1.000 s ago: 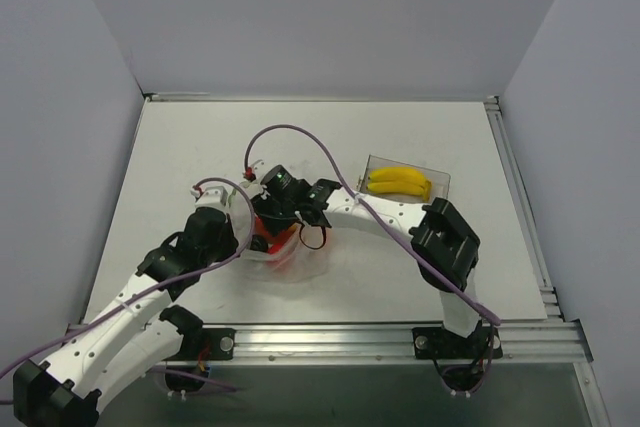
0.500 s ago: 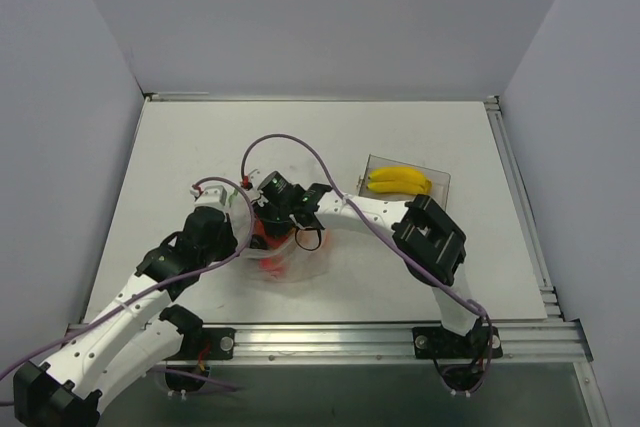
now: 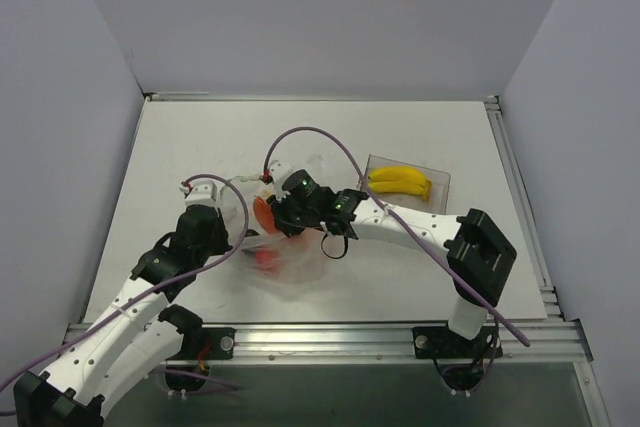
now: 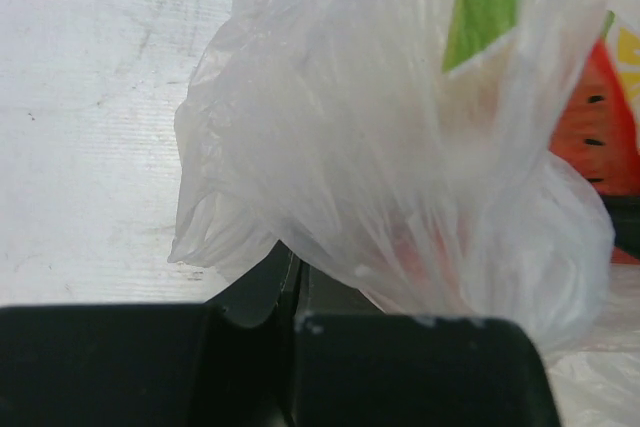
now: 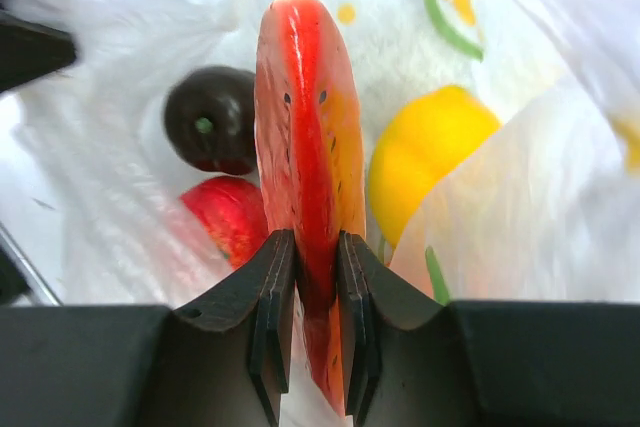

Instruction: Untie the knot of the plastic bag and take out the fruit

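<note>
The plastic bag lies open at the table's middle, whitish and crinkly; it fills the left wrist view. My left gripper is shut on the bag's left edge. My right gripper sits at the bag's mouth, shut on a flat red slice with dark seeds. Below it inside the bag lie a dark purple-black ball, a red fruit and a yellow ball. Two yellow bananas lie in the clear box. The knot is not in view.
The clear rigid box stands right of the bag, beside my right forearm. Purple cables arch over both arms. White walls close the back and sides, and a metal rail runs along the near edge.
My right gripper has risen a little to the right with the red slice, and its elbow has swung right. My left gripper has drawn the bag's edge slightly left.
</note>
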`<state>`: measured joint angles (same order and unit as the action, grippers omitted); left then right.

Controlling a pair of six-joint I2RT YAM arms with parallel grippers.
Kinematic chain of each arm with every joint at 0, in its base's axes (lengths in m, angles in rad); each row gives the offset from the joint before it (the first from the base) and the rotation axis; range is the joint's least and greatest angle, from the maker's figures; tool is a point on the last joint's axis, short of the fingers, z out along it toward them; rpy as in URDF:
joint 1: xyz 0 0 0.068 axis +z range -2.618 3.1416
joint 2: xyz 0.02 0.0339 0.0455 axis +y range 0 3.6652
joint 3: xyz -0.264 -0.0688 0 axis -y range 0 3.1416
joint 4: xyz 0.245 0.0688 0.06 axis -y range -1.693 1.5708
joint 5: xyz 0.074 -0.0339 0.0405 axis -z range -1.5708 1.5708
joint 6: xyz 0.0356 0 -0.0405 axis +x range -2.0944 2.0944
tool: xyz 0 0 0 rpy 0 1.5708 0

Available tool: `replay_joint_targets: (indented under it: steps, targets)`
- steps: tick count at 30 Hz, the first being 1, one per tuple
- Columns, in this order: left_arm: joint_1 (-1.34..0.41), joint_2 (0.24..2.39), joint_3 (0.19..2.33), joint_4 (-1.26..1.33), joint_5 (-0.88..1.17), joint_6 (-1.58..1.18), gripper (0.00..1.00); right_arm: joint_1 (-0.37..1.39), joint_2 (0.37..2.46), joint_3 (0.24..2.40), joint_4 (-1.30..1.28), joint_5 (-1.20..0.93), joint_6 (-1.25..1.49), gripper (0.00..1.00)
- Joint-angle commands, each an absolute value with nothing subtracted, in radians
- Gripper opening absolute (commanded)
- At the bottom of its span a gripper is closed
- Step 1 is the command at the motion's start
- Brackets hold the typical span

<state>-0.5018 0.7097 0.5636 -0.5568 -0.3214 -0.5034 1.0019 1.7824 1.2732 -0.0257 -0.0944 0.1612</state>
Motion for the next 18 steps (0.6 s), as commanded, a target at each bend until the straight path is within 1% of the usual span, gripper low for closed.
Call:
replay_joint_targets:
  steps: [1, 8, 13, 18]
  targets:
    - [-0.485, 0.701, 0.603, -0.489, -0.342, -0.474, 0.00, 1.000, 1.671, 1.229, 0.076, -0.060, 0.184, 0.00]
    - [-0.485, 0.696, 0.594, -0.479, -0.321, -0.486, 0.00, 1.000, 1.551, 1.218, 0.198, -0.078, 0.213, 0.00]
    - [-0.485, 0.692, 0.588, -0.468, -0.304, -0.482, 0.00, 0.985, 1.554, 1.270, 0.282, -0.098, 0.227, 0.00]
    - [-0.485, 0.695, 0.588, -0.468, -0.305, -0.479, 0.00, 0.968, 1.540, 1.335, 0.287, -0.124, 0.218, 0.00]
